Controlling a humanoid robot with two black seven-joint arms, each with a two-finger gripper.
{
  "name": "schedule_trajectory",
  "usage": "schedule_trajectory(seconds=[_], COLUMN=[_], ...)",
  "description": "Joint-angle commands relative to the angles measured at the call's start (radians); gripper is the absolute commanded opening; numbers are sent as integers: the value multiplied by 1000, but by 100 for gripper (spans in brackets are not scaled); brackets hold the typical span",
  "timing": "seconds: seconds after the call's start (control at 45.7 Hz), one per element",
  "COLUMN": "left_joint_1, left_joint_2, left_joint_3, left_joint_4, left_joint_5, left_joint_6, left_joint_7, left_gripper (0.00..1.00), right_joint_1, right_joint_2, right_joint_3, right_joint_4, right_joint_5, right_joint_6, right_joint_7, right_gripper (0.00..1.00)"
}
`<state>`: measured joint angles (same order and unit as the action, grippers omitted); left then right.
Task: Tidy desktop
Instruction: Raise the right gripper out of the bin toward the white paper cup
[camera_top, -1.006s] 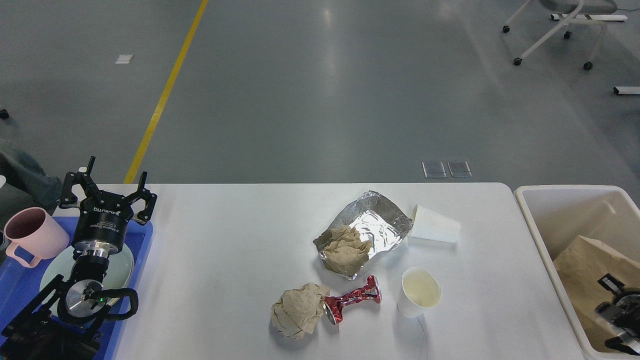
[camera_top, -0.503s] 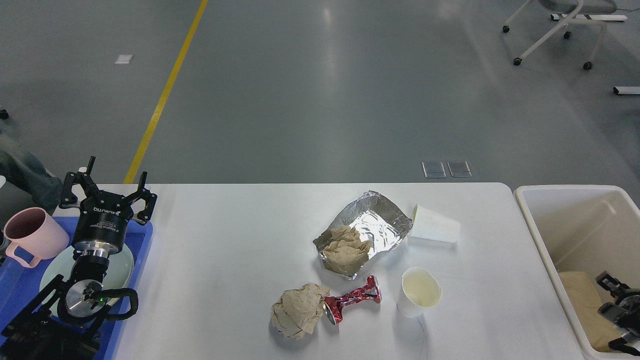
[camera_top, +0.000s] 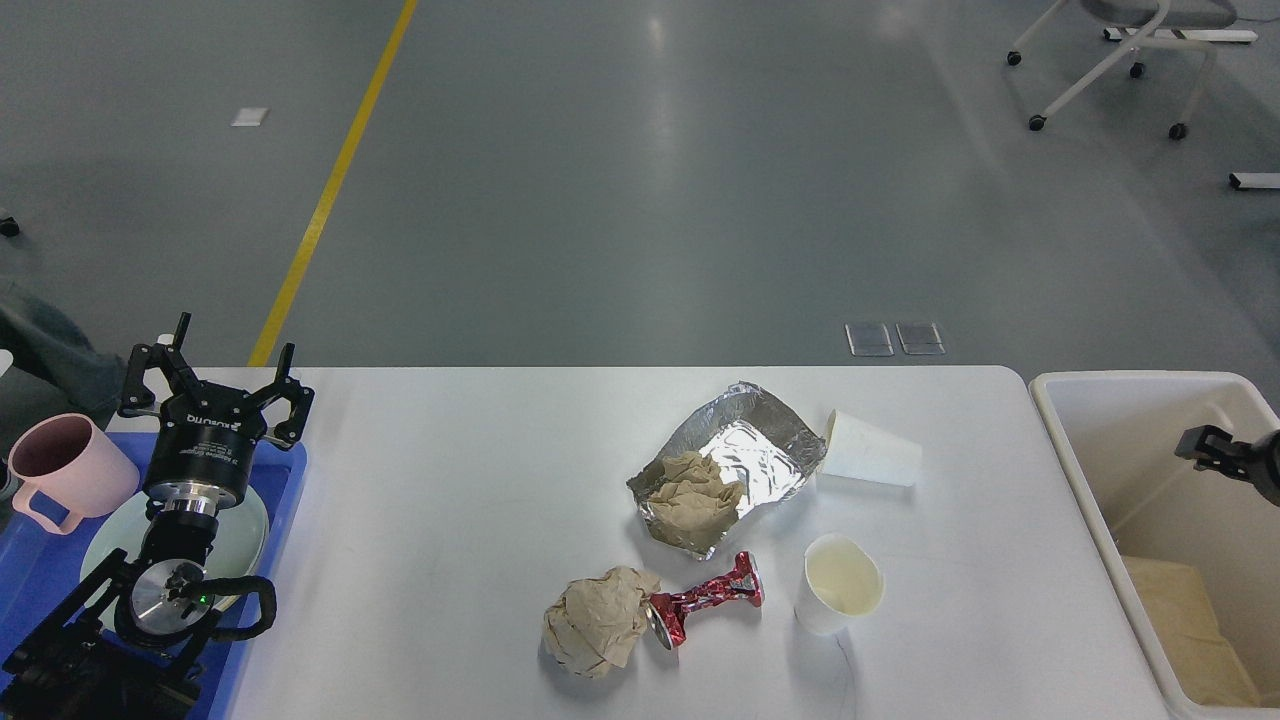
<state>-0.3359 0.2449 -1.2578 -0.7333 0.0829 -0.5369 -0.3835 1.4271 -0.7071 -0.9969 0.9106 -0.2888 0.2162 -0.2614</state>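
At the left edge of the tabletop (camera_top: 450, 520): blue tray (camera_top: 285, 480) carrying a pink mug (camera_top: 65, 480) and a pale round plate (camera_top: 250, 530). Left claw (camera_top: 215, 375) poised above the tray's far end, fingers spread apart, holding nothing. Left third of the white tabletop bare from far edge to near edge, offering wide room beside the tray.

Right of centre, a cluster: open foil wrapper (camera_top: 745, 445) with a brown paper wad (camera_top: 692, 490) lying in its near end; white paper cup on its side (camera_top: 868, 450), touching the foil's right rim. Toward the near edge: crumpled brown paper ball (camera_top: 597, 620), with a crushed red can (camera_top: 702, 600) touching its right side; upright white paper cup (camera_top: 840, 582) just beside the can, apart from it.

Past the right edge: cream bin (camera_top: 1075, 440), with tan paper (camera_top: 1185, 620) lying at its near end. Right claw (camera_top: 1215, 448) over the bin, seen small and dark at the frame's edge; cannot tell whether its fingers are apart or together.
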Motion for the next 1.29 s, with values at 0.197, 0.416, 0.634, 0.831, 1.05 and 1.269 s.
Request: schedule_trajectory(seconds=[0.197, 0.416, 0.634, 0.831, 1.05, 1.269], left_joint_1=[0, 0, 2, 0, 0, 0], left_joint_2=[-1, 0, -1, -1, -1, 0], left_joint_3=[0, 0, 0, 0, 0, 0], left_joint_4=[0, 0, 0, 0, 0, 0], left_joint_5=[0, 0, 0, 0, 0, 0], left_joint_6=[0, 0, 0, 0, 0, 0], left_joint_7=[0, -1, -1, 0, 0, 0], left_gripper=[96, 96, 96, 96, 96, 96], right_joint_1=[599, 898, 1102, 1118, 1083, 1026], right_joint_2=[230, 296, 316, 344, 344, 344], right_joint_3=[-253, -262, -244, -252, -247, -247], right_joint_4=[240, 465, 729, 755, 748, 748], right_joint_5=[106, 287, 284, 280, 277, 280], right_joint_6=[483, 655, 629, 562, 551, 511], right_joint_7=[-9, 5, 66, 140, 131, 129], right_gripper=[100, 100, 97, 98, 99, 99])
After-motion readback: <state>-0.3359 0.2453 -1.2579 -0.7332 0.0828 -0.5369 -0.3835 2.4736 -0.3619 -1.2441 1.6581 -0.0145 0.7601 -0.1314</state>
